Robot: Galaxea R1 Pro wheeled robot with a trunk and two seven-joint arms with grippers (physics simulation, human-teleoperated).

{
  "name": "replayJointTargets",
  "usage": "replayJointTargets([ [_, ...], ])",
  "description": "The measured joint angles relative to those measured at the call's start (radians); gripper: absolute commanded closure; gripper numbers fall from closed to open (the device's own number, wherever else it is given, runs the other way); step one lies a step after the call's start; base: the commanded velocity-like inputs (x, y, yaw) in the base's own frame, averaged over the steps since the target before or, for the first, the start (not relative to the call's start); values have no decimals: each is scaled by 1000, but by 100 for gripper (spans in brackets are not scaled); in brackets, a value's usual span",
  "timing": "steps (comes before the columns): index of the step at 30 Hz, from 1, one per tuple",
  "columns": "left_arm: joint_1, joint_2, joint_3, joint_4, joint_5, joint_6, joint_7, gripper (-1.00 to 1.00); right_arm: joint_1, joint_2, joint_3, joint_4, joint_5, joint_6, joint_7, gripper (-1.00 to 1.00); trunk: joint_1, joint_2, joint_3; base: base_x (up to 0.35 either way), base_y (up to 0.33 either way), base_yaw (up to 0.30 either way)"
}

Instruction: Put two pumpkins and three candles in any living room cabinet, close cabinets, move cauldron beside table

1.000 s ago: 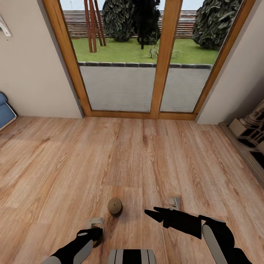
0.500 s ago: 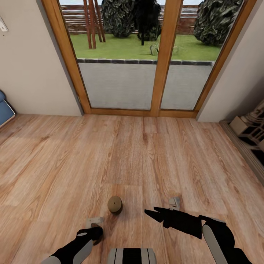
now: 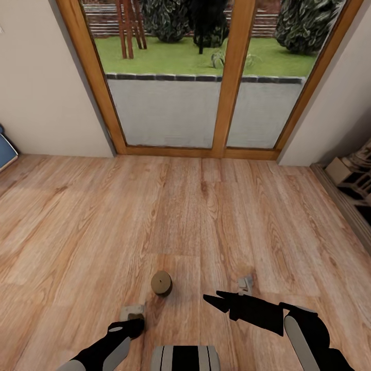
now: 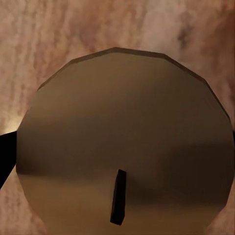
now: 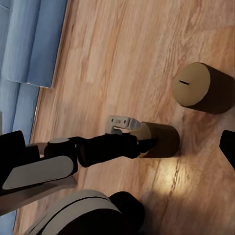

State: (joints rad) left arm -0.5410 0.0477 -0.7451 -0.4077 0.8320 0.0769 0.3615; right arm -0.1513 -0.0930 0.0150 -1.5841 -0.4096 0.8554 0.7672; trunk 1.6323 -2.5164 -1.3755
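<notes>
Head view: left gripper [image 3: 135,325] sits low at frame bottom, arm cut off by the frame edge. Its fingertips are dark and small there; finger gap not readable in that view. A pale bracket [image 3: 132,311] shows just beyond it. Left wrist view: a candle top [image 4: 125,142] with short dark wick [image 4: 117,197] occupies most of the frame, seen nearly end-on; one dark finger edge shows at the side, a thin sliver of the other finger shows at the right edge. Right wrist view: the left gripper's dark tips [image 5: 147,143] touch the side of a held candle [image 5: 161,140] standing on the floor [image 5: 122,58]. Whether the jaws actually clamp it: cannot tell.

Second candle [image 3: 162,283] stands upright on the wood floor [image 3: 185,216], free, just ahead of the left gripper and between the two arms; also seen in right wrist view [image 5: 203,88], near the first candle but apart from it.

Right gripper [image 3: 219,300]: black fingers point toward the free candle, tips spread apart, nothing between them. Its forearm is cut off at frame bottom-right.

Sofa: a blue sliver [image 3: 5,149] at the far left edge, mostly cut off; blue cushions [image 5: 29,39] in right wrist view. Stone fireplace [image 3: 355,180] partly visible at right edge. Glass door [image 3: 206,77] with wood frame ahead.

Vs. 1.0 s ago: the whole scene has shifted in frame, so the camera moved. Both grippers hold the same frame positions. Free candle slightly higher in frame relative to the arms.
</notes>
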Motion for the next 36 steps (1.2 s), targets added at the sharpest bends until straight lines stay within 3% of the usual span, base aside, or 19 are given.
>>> replayJointTargets([
  [5, 0, -1, 0, 0, 1, 0, 0, -100, 0, 0, 0, 0, 0, 0, 0, -100, 0, 0, 0, 0, 0, 0],
  [6, 0, -1, 0, 0, 1, 0, 0, 100, 0, 0, 0, 0, 0, 0, 0, -100, 0, 0, 0, 0, 0, 0],
  [36, 1, -1, 1, 1, -3, -2, 0, 100, 0, 0, -2, 0, 5, 0, 0, -100, 0, 0, 0, 0, 0, 0],
])
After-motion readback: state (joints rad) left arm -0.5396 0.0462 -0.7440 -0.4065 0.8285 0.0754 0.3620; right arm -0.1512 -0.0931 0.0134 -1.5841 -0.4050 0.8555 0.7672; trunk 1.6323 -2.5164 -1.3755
